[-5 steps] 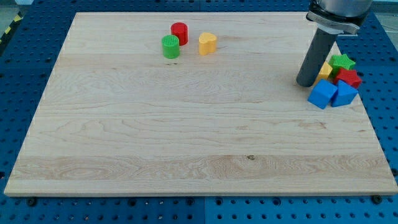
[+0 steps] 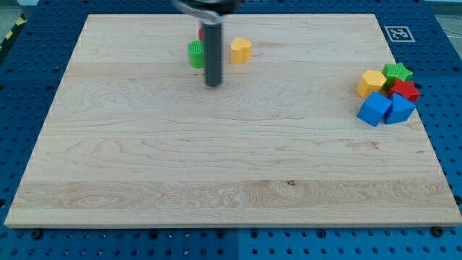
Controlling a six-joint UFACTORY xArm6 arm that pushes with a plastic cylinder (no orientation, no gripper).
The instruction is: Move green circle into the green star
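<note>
The green circle [image 2: 195, 54] sits near the view's top, left of centre, partly hidden on its right by my rod. My tip [image 2: 213, 84] rests on the board just below and to the right of it. The green star [image 2: 397, 71] lies at the view's far right, at the top of a cluster of blocks. A red cylinder behind the rod is almost wholly hidden.
A yellow heart block [image 2: 240, 50] lies just right of the rod. In the right cluster a yellow block [image 2: 372, 82], a red block [image 2: 404, 89] and two blue blocks [image 2: 375, 109] [image 2: 401, 108] touch below the green star. The board's right edge [image 2: 426, 123] is close to them.
My rod has swept from beside the right-hand cluster across the board to the view's left, and now stands by the green circle. No block has moved.
</note>
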